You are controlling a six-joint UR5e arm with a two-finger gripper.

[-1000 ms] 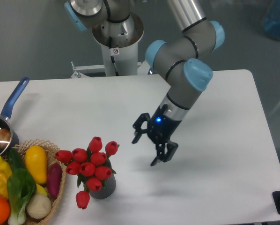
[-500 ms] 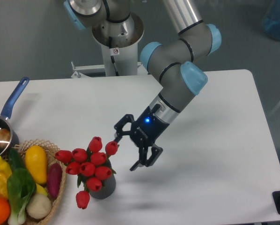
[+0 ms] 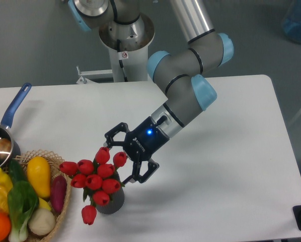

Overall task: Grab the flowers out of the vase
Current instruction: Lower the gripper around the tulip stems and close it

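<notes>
The flowers point(image 3: 95, 179) are a bunch of red tulip buds with green leaves, standing in the vase point(image 3: 111, 201), a short dark grey ribbed cylinder near the table's front left. One bud hangs low at the front left of the vase. My gripper point(image 3: 116, 162) is open, its two fingers spread on either side of the bunch's right edge. One fingertip point(image 3: 109, 141) is above the top bud, the other point(image 3: 131, 180) is by the vase's right rim. Whether the fingers touch the buds I cannot tell.
A woven wicker basket point(image 3: 60, 214) with yellow, purple, green and orange vegetables stands left of the vase. A blue-handled metal pot point(image 3: 3, 136) sits at the left edge. The arm's base point(image 3: 125, 35) is at the back of the white table point(image 3: 231, 166).
The gripper has moved left and up across the table, from open space right of the vase to the right side of the flowers. It stays open. The flowers have not moved.
</notes>
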